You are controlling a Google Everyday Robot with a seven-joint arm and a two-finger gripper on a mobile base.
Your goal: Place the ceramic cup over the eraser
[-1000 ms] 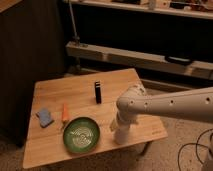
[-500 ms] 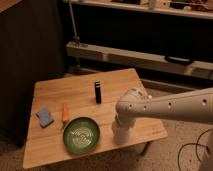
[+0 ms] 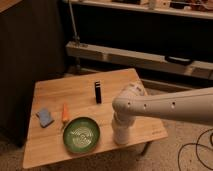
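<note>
ceramic cup: The ceramic cup point(image 3: 121, 139) stands on the near right part of the table point(image 3: 70, 92), directly under the wrist. It is white like the robot, so its upper edge is difficult to separate from the fingers.
gripper: The gripper point(image 3: 122, 131) points straight down at the near right of the table, right of the green plate point(image 3: 81, 134).
jaws: They are together now. I judge that they are clamped on the cup, because the white form below the wrist reaches down to the wood.
change: In the last second the jaws have gone from wide apart to closed. The arm point(image 3: 165, 106) has risen a little, and the cup is not yet lifted.
eraser: The eraser point(image 3: 98, 92) stands upright, far and left of the cup, apart from it, with bare wood between the 2.
other things: The green plate lies just left of the cup. 1 orange stick point(image 3: 65, 113) and 1 blue pad point(image 3: 45, 117) lie further left. None of them has shifted.
meaning for the task: The grasp seems made, so the picking step is finished and the carrying step can begin. The placing itself is not yet done.
next move: I think the cup must rise, travel far and left until it is above the eraser, then come down around it.
risk: The eraser is slim and upright, so a cup that arrives a little off centre can knock it over.
</note>
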